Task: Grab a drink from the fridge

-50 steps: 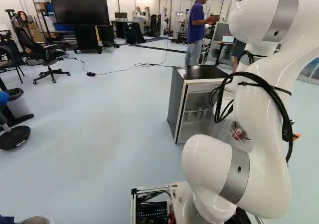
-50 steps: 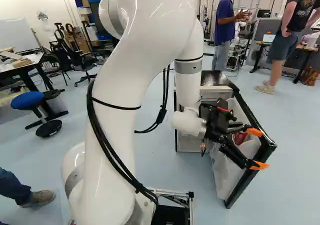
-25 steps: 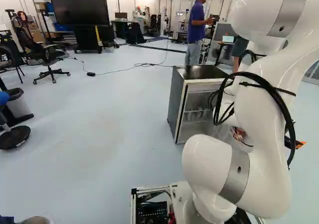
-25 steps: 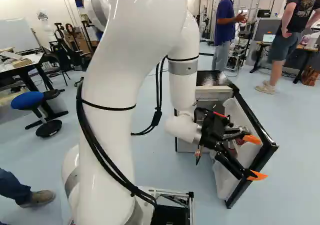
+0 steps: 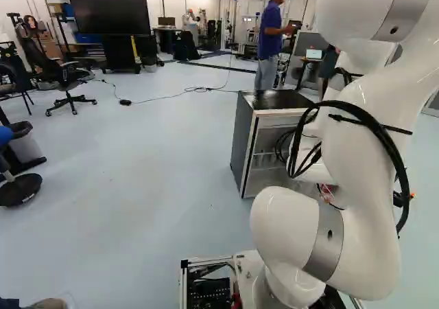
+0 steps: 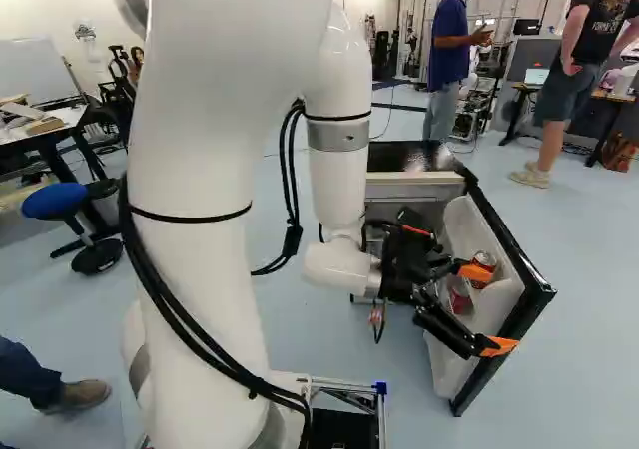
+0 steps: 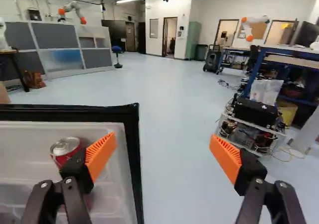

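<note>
- Presently the fingers (image 7: 101,155) stand wide apart, grasping nothing; a red can (image 7: 65,147) and a second can (image 6: 459,299) sit in the white bin (image 7: 117,184) inside the open fridge door (image 6: 514,239)
- Best shift sideways over the bin, straddle one can, close gently, then lift clear of its wall
- Smooth pale floor (image 5: 164,158) surrounds the fridge (image 5: 241,141)
- Beyond, grey partitions (image 7: 56,34) and doorways line a bright workshop

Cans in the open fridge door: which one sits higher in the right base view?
The can showing above the upper orange pad, partly behind it; the other can shows below that pad.
</note>
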